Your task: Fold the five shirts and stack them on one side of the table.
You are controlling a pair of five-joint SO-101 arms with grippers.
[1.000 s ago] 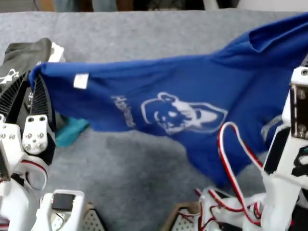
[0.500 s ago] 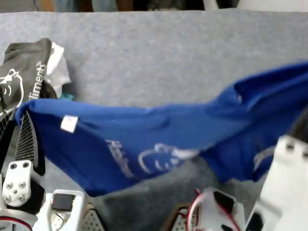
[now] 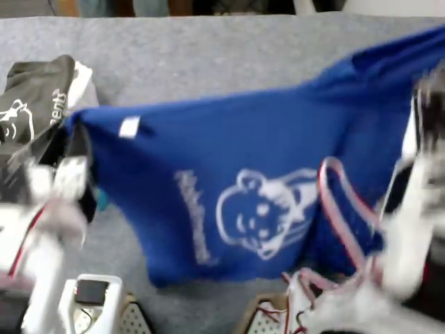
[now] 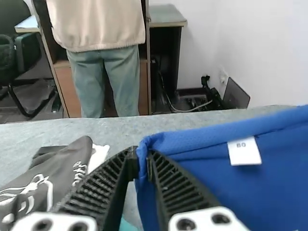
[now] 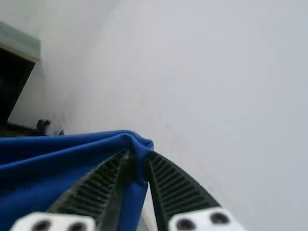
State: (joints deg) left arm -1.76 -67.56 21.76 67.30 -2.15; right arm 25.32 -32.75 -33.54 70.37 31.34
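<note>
Above the table [image 3: 208,56], my left gripper [image 4: 140,166] and right gripper [image 5: 138,166] pinch the unfolded blue shirt [image 3: 243,139]; a dark shirt [image 3: 31,104] lies aside, most folding seems left

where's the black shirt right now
In the high view the black shirt lies at the table's far left, overlapping a white garment, beside the left hand that pinches the blue shirt's corner.

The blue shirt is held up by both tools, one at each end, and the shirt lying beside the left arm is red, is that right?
Not quite. Beside the left arm lies a black shirt with white print, not a red one; the high view shows it. The blue shirt is indeed held up by the left tool and the right tool, one at each end.
</note>
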